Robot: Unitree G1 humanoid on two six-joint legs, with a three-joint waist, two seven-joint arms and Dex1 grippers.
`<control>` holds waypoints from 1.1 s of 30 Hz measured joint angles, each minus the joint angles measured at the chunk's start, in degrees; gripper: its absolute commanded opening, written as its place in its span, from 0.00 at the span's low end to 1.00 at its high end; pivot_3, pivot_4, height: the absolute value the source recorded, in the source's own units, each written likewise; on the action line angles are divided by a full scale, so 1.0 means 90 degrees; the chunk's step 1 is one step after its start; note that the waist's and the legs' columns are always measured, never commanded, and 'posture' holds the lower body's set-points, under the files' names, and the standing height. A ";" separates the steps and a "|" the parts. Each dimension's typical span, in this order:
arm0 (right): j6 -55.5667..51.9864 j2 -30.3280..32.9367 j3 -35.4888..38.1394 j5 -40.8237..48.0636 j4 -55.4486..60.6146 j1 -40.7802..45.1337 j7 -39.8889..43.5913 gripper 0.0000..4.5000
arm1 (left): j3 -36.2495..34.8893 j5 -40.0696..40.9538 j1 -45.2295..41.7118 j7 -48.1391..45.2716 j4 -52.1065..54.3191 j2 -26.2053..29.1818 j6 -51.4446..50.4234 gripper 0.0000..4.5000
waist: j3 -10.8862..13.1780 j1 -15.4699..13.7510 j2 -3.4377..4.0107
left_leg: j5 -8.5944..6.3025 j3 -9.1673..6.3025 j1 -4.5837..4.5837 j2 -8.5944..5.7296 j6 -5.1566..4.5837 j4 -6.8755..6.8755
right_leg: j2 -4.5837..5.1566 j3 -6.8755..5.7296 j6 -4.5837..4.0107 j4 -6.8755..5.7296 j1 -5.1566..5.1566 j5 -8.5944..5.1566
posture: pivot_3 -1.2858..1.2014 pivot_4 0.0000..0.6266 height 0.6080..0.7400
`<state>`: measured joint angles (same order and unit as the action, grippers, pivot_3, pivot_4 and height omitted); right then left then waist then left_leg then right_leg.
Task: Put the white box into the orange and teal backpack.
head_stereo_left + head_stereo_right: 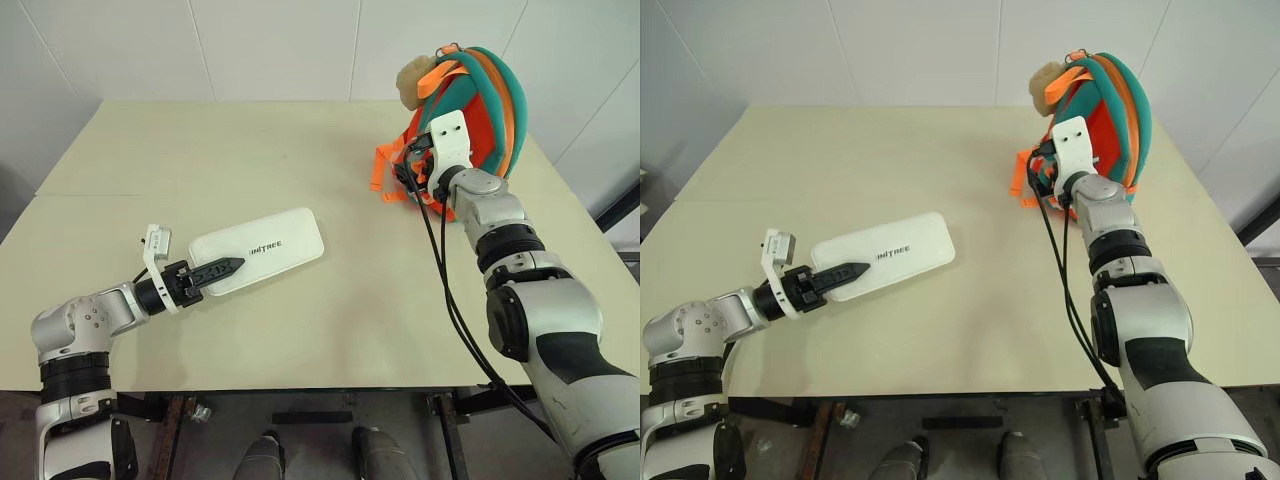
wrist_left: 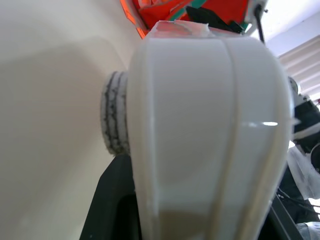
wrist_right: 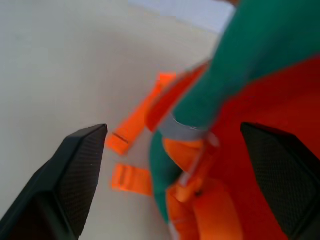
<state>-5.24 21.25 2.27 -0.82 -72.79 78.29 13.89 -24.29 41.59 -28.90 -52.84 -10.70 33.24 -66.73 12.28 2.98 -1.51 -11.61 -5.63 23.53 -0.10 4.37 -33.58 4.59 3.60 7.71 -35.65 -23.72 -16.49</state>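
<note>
The white box point(image 1: 268, 250) is held just above the front left of the table, dark lettering up. My left gripper point(image 1: 213, 271) is shut on its near left end, one black finger lying across the top. In the left wrist view the white box point(image 2: 210, 130) sits between the jaws, with a ridged finger pad point(image 2: 114, 120) pressed to its side. The orange and teal backpack point(image 1: 490, 110) stands upright at the back right, a beige plush piece point(image 1: 410, 80) at its top. My right gripper point(image 3: 172, 129) is open against the backpack's lower front, its fingers spread to either side of a teal strap point(image 3: 210, 95).
Orange webbing straps point(image 1: 384, 172) trail from the backpack onto the beige table point(image 1: 250, 150). Black cables point(image 1: 440, 270) hang along my right arm. A white wall stands behind the table's far edge, and the front edge runs close below both arms.
</note>
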 measured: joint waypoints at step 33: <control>-0.1167 0.1110 0.1029 0.0817 0.4915 -0.2181 0.1214 1.00 | 0.0697 0.0623 -0.0243 0.0307 -0.0474 -0.0100 0.0406 0.28 | 0.0000 0.0008 0.0001 | -0.0002 -0.0004 -0.0023 0.0001 -0.0014 -0.0013 | -0.0007 0.0001 0.0001 -0.0024 0.0008 -0.0011 | 0.52 0.24 1.00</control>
<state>-15.74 31.24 11.53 6.53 -28.56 58.66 24.81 -18.01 47.20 -31.09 -50.08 -14.96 32.34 -63.07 12.28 3.05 -1.50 -11.63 -5.66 23.32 -0.09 4.24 -33.70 4.53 3.61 7.73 -35.87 -23.65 -16.59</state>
